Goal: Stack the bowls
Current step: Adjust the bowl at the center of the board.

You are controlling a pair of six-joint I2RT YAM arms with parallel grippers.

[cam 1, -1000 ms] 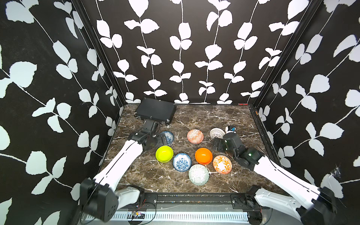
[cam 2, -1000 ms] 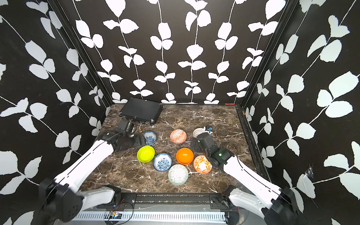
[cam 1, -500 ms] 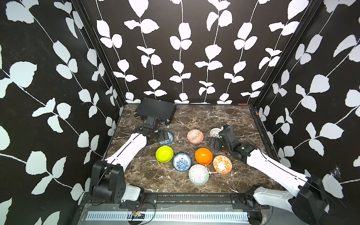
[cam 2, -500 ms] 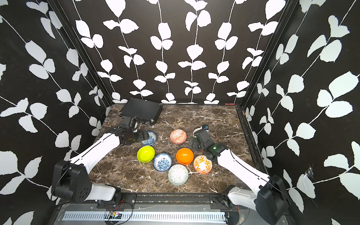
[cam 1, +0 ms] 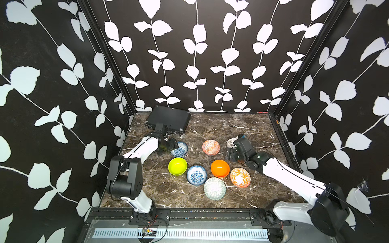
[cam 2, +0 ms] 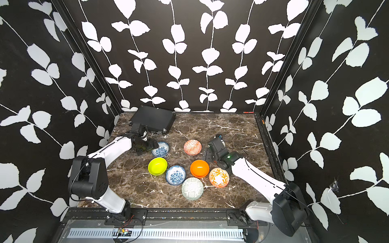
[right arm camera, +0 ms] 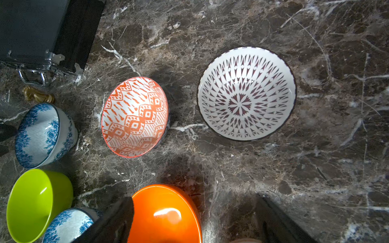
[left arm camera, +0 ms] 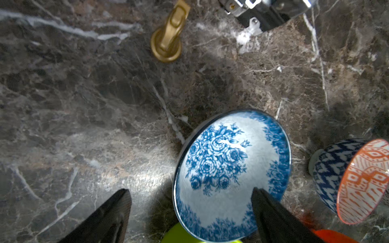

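Eight bowls stand on the marble table. The far blue floral bowl has my left gripper at its rim, open, with one fingertip over its inside and the other outside above the table. My right gripper is open high over the table, behind the plain orange bowl. The white lattice bowl stands ahead of it, half hidden in the top left view and hidden in the top right view. Neither gripper holds anything.
Also here are an orange-white patterned bowl, a lime bowl, a second blue floral bowl, a pale green bowl and an orange-white leaf-pattern bowl. A black case lies back left, with a small brass object beside it.
My left gripper has reached to the far blue floral bowl's rim. My right gripper has come down a little.
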